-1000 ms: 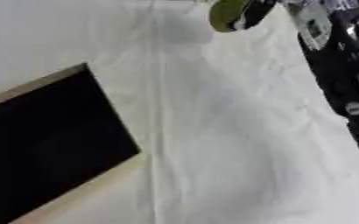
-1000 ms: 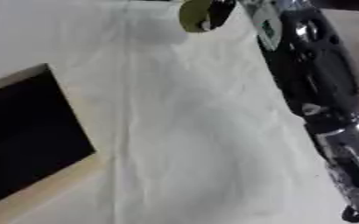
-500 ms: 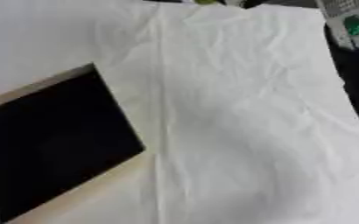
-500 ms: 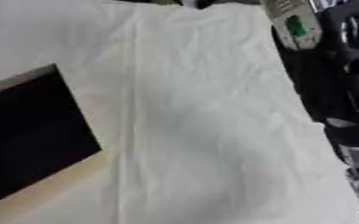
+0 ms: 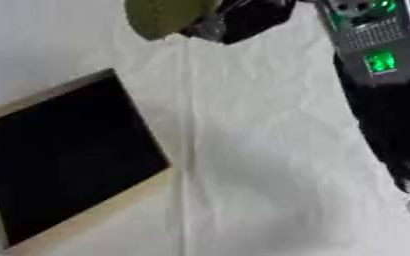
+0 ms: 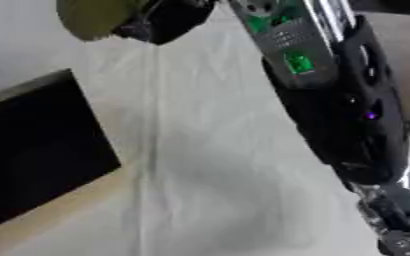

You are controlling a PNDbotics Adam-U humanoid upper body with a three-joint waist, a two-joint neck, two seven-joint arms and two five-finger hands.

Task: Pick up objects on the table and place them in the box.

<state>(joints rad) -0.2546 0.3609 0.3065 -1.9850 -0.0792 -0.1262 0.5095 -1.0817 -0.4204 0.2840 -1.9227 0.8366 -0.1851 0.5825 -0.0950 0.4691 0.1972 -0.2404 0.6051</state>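
Right hand (image 5: pixel 239 19) at 12 o'clock, fingers curled round an olive-green rounded object (image 5: pixel 163 16), carried above the white cloth (image 5: pixel 261 165). Object's long axis runs roughly 2 to 8 o'clock. Box (image 5: pixel 68 155), black inside, lies at 9 o'clock.

Table (image 5: pixel 270 165) under creased white cloth, box (image 5: pixel 64 165) (seemingly black-lined) at left

Your right hand (image 5: pixel 239 20) is black, and the round object (image 5: pixel 166 15) at it is olive green. The box (image 5: pixel 64 160) is black inside with a pale wood rim (the cloth (image 5: pixel 270 165) is plain white). Green lights glow on the forearm (image 6: pixel 296 55).
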